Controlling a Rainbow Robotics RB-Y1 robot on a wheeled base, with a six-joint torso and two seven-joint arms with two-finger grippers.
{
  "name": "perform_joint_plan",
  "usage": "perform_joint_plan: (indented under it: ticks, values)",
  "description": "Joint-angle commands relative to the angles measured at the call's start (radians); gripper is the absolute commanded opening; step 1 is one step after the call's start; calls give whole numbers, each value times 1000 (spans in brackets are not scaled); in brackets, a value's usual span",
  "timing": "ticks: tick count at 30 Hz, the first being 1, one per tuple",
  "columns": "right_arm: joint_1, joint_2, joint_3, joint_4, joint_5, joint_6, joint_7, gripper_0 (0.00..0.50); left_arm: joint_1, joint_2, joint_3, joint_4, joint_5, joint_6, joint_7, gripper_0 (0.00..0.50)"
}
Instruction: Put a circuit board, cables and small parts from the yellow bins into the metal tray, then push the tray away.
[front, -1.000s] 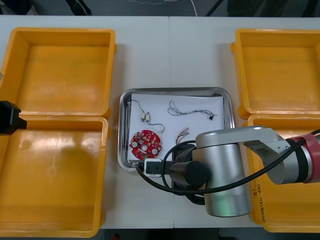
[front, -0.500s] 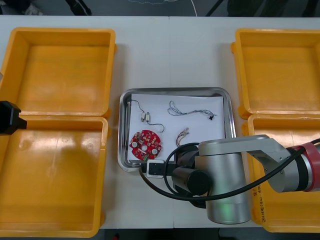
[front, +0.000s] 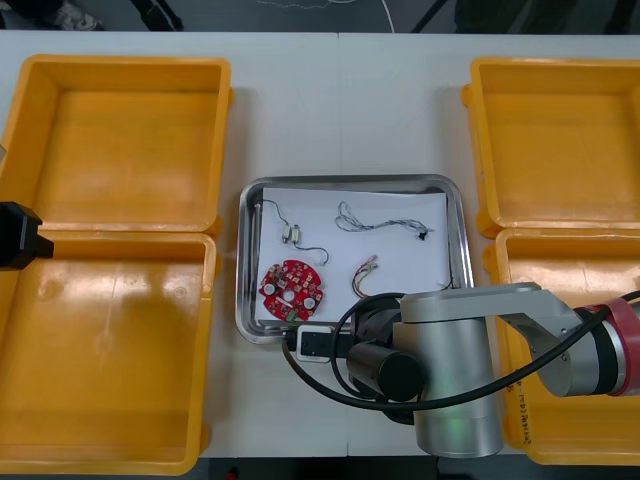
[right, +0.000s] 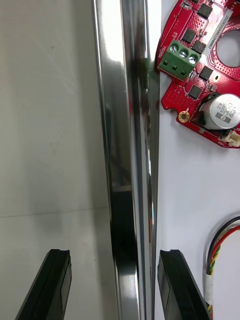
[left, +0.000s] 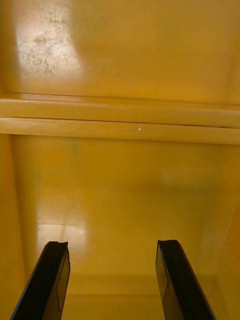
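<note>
The metal tray (front: 455, 192) sits mid-counter between the yellow bins (front: 120, 65), white inside. It holds the red circuit board (front: 292, 283), a red and yellow cable (front: 365, 270), a pale twisted cable (front: 380, 220), and a black cable (front: 275, 212) with small metal parts (front: 291, 233).

My right gripper (right: 114, 255) is at the tray's near rim (right: 127, 150), fingers spread. The rim runs lengthwise between them: one finger over the bare counter (right: 50, 125), the other over the white lining, just beside the red and yellow cable (right: 220, 250). The circuit board (right: 205, 75) lies farther along the same rim, inside. So the tray lies straight away from me, its near rim running across my push line, and I judge the outer finger is the one that will bear on it.

My right arm (front: 455, 370) is the nearer one. My left gripper (left: 112, 245) hangs open over the bins (left: 120, 115) on my left, empty.

The counter (front: 340, 100) is smooth and light, and beyond the far rim it runs on between the two far bins, which I judge leaves room to slide.
</note>
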Motion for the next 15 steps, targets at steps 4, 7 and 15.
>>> perform_joint_plan:
  ticks: [4, 7, 15]
  values:
    - [16, 28, 6, -8, 31, 3, 0, 500, 12, 43, 30, -30, 7, 6, -80, 500]
    - [16, 32, 6, -10, 34, 8, -3, 371, 12, 43, 30, -30, 7, 6, -80, 500]
    - [16, 36, 6, -8, 45, 9, -3, 101, 12, 43, 30, -30, 7, 6, -80, 500]
